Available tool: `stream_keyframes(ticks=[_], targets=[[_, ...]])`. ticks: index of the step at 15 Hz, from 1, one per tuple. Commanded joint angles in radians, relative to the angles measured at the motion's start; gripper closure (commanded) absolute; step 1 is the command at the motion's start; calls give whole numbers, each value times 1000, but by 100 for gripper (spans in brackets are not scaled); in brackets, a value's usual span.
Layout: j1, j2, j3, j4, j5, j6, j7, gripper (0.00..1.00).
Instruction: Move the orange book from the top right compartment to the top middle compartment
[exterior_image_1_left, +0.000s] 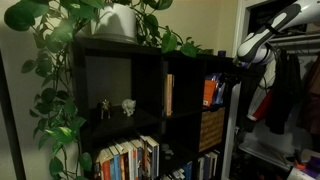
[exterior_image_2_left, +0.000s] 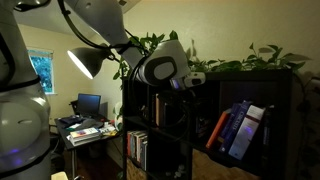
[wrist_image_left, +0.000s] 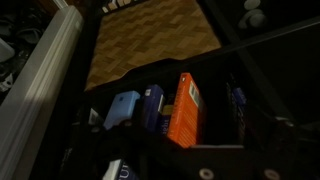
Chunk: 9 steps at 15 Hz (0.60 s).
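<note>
My gripper (exterior_image_1_left: 238, 66) by top right compartment (exterior_image_1_left: 215, 68); grip open.
Wrist view shows orange book (wrist_image_left: 184, 110) face-on, blue book (wrist_image_left: 152, 108) at nine o'clock.

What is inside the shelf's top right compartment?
The orange book and some blue books stand inside the top right compartment. Its dark back, behind them, can be seen.
</note>
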Motion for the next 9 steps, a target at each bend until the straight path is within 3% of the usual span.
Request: stream_keyframes(ticks=[1, 5, 9], targets=[[81, 86, -74, 53, 187, 83, -131, 0], [177, 126, -132, 119, 494, 88, -357, 0], [204, 174, -157, 196, 720, 85, -592, 0]])
